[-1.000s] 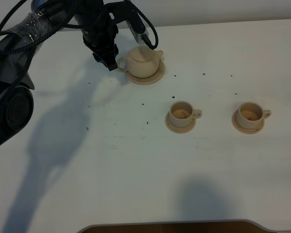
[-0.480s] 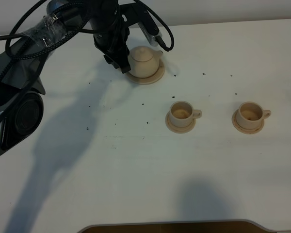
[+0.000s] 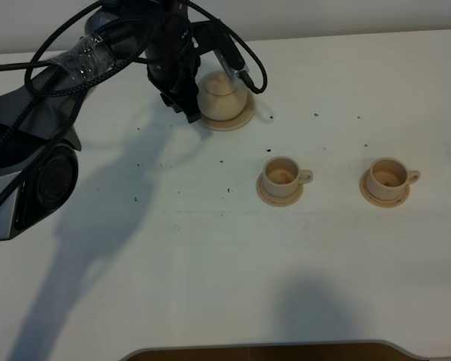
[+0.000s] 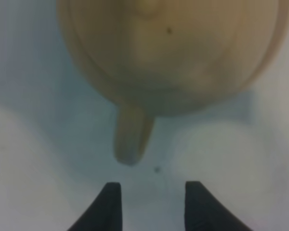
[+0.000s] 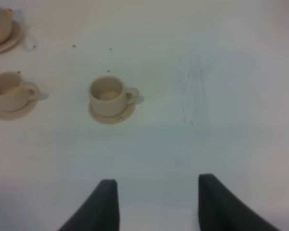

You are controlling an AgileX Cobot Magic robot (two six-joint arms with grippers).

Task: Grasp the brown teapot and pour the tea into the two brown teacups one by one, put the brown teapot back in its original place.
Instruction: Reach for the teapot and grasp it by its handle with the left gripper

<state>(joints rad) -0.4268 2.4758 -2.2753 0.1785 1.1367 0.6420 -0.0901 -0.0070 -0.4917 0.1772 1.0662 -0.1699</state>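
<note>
The brown teapot (image 3: pixel 222 95) stands upright with its lid on, on its wide saucer (image 3: pixel 239 120), the original place, at the back of the white table. My left gripper (image 3: pixel 189 105) is right at the pot's left side and covers the handle there. In the left wrist view the loop handle (image 4: pixel 132 134) points toward my left gripper (image 4: pixel 153 202), whose dark fingertips (image 4: pixel 111 204) stand apart just short of it with nothing between them. The two brown teacups (image 3: pixel 280 175) (image 3: pixel 384 177) sit on small saucers further front. My right gripper (image 5: pixel 156 202) hangs open over bare table.
Small dark specks (image 3: pixel 269 150) are scattered over the table (image 3: pixel 210 256) between the teapot and the cups. The left arm's cables (image 3: pixel 68 45) loop above the back left. In the right wrist view both cups (image 5: pixel 107 93) (image 5: pixel 7 91) lie ahead.
My left gripper has moved right, up against the teapot, and now hides the handle in the high view. Teapot and cups have not moved.
</note>
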